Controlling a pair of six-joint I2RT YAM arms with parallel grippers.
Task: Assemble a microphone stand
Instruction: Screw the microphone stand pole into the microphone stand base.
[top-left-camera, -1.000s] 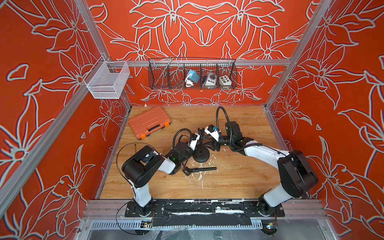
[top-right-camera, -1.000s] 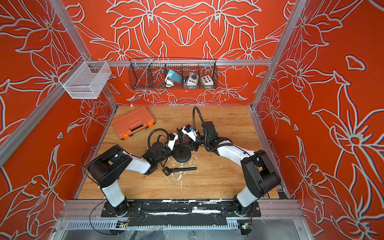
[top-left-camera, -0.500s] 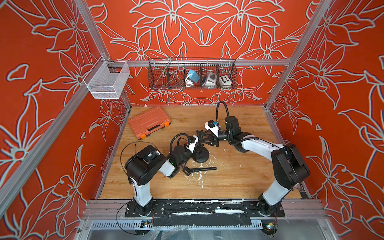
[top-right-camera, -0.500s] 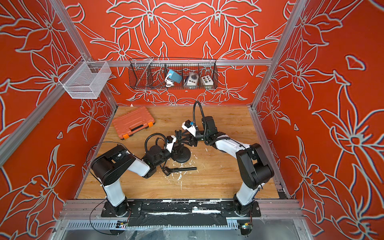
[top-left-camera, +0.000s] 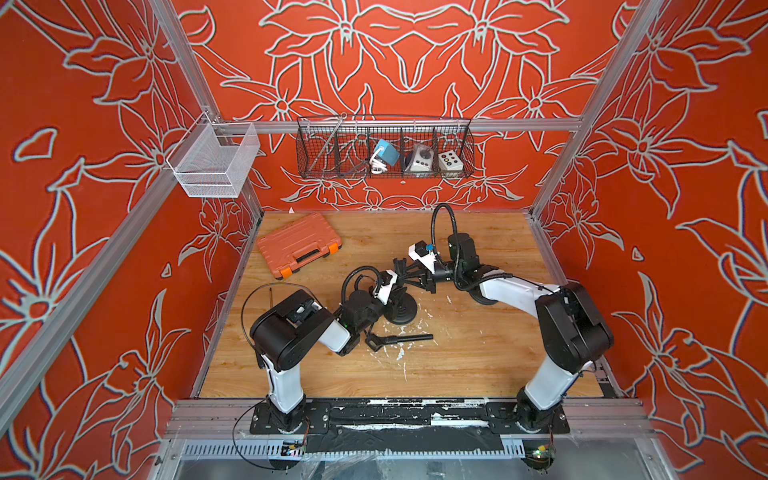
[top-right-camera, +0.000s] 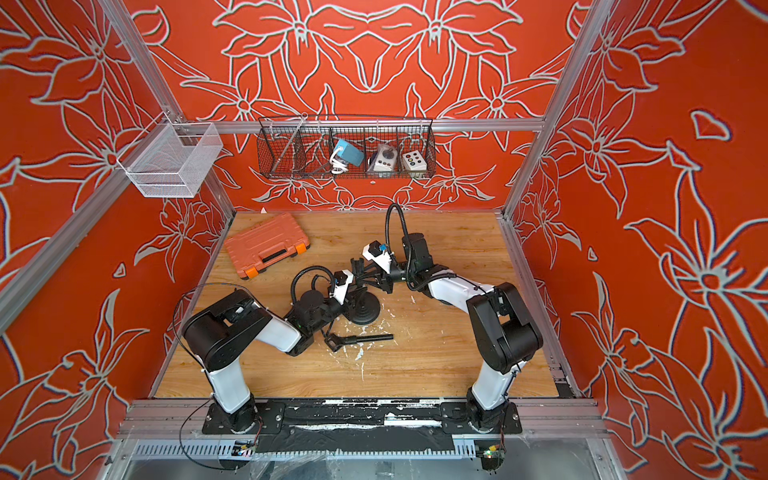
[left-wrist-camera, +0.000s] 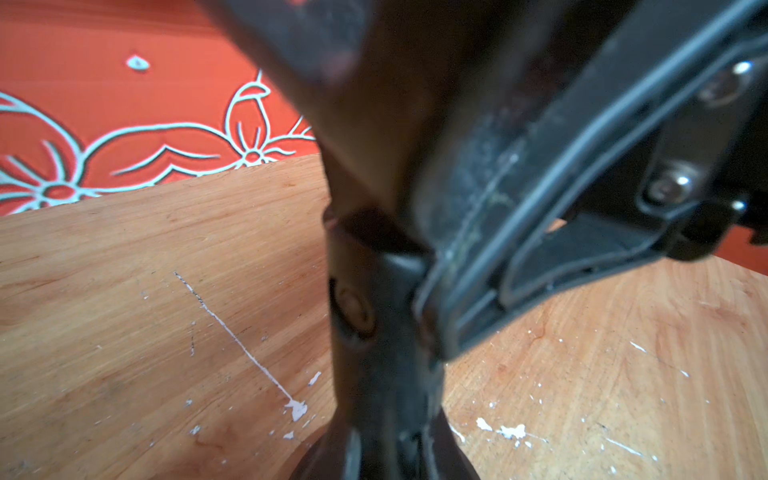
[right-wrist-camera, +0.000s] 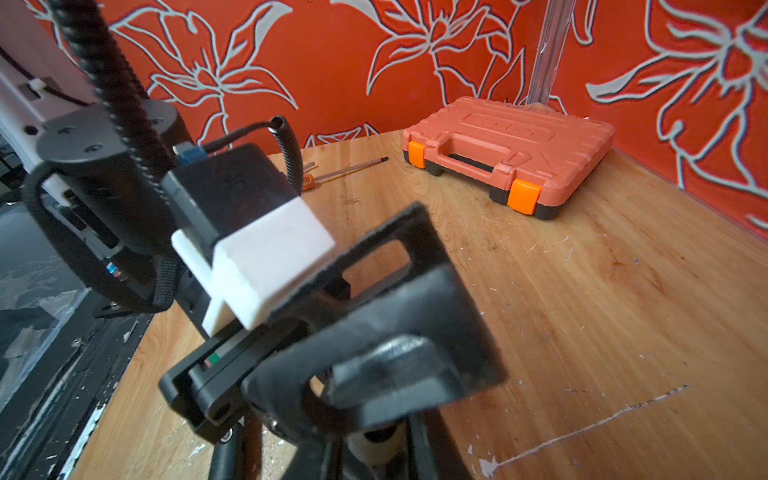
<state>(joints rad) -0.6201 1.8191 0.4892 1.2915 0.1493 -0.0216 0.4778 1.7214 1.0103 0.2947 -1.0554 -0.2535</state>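
The stand's round black base (top-left-camera: 403, 311) (top-right-camera: 365, 311) sits mid-table with a black upright post (left-wrist-camera: 365, 291) rising from it. My left gripper (top-left-camera: 395, 293) (left-wrist-camera: 386, 453) is shut on the post low down, just above the base. My right gripper (top-left-camera: 402, 274) (right-wrist-camera: 332, 457) reaches in from the right and is shut on the same post higher up, at its joint. One of its fingers (left-wrist-camera: 540, 187) presses against that joint. A black clip piece (right-wrist-camera: 374, 332) tops the post. A loose black rod with a clamp end (top-left-camera: 398, 339) (top-right-camera: 359, 340) lies flat in front of the base.
An orange tool case (top-left-camera: 298, 244) (right-wrist-camera: 507, 149) lies at the back left, with a screwdriver (right-wrist-camera: 345, 168) near the left edge. A wire basket (top-left-camera: 384, 147) with small devices hangs on the back wall and a white mesh basket (top-left-camera: 214, 160) on the left rail.
The right gripper's jaws, open half a second ago, have closed in on the post, and its arm has shifted slightly. The left gripper has kept its hold.
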